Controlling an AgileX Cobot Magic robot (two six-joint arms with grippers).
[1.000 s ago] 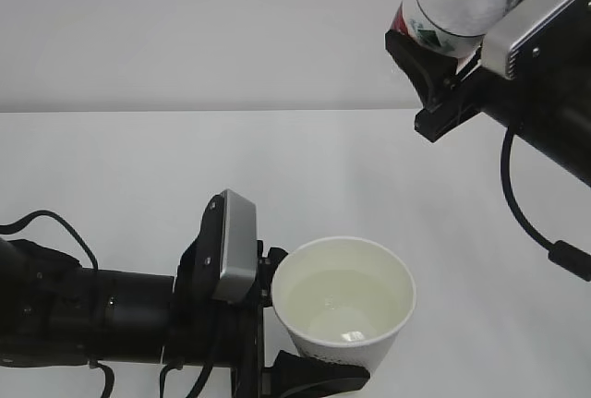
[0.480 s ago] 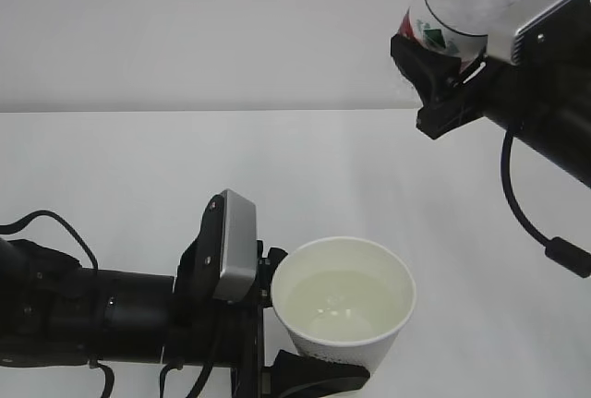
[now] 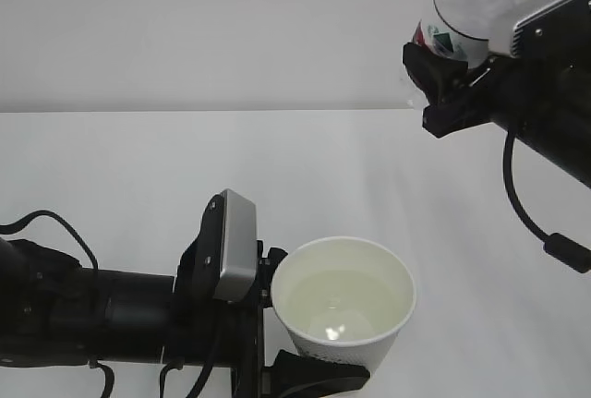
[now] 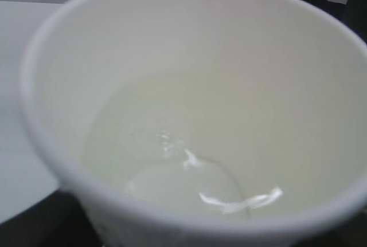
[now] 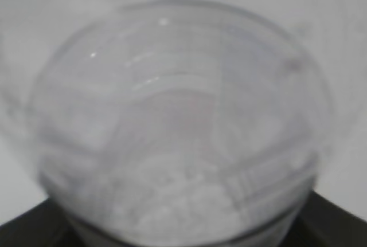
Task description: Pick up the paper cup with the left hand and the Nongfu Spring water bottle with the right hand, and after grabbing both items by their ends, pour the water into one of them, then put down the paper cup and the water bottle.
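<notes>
Bottle [image 3: 459,12] further right in right gripper [image 3: 452,84]

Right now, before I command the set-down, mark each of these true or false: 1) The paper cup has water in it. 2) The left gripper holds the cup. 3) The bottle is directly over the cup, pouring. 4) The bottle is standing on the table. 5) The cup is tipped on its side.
1) True. The paper cup holds clear water in its bottom.
2) True. The left gripper grips the cup low on its wall.
3) False. The Nongfu Spring water bottle is up and off to the right of the cup, and no stream shows.
4) False. It is held in the air by the right gripper.
5) False. The cup stands upright, mouth up.
</notes>
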